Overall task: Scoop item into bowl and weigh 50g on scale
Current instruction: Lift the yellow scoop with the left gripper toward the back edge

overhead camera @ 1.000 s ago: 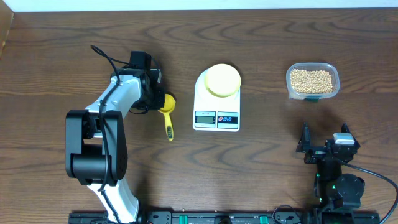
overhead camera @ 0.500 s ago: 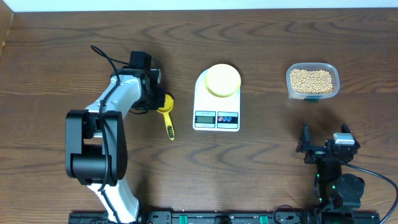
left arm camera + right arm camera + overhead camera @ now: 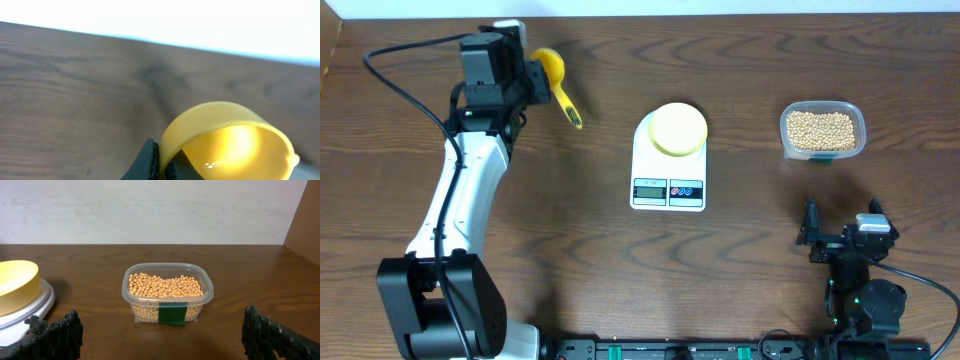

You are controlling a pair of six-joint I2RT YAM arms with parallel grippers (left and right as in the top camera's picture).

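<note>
My left gripper (image 3: pixel 532 78) is shut on the rim of the bright yellow scoop (image 3: pixel 552 66), held up over the table's far left with its handle pointing toward the scale. In the left wrist view the scoop's cup (image 3: pixel 225 142) is empty and a black finger (image 3: pixel 148 161) pinches its wall. The pale yellow bowl (image 3: pixel 678 129) sits on the white scale (image 3: pixel 668 192) at centre. The beans (image 3: pixel 821 127) fill a clear tub at the right. My right gripper (image 3: pixel 842 228) stands open near the front, facing the tub (image 3: pixel 167 292); bowl (image 3: pixel 15 284) and scale (image 3: pixel 31 311) show at its left.
A black cable (image 3: pixel 410 55) loops from the left arm over the far left of the table. A green label (image 3: pixel 172 314) marks the tub's front. The pale wall (image 3: pixel 150 210) runs behind the table's back edge.
The left arm has lifted the scoop off the table beside the scale and carried it up and back toward the far left. The right arm has not moved.
</note>
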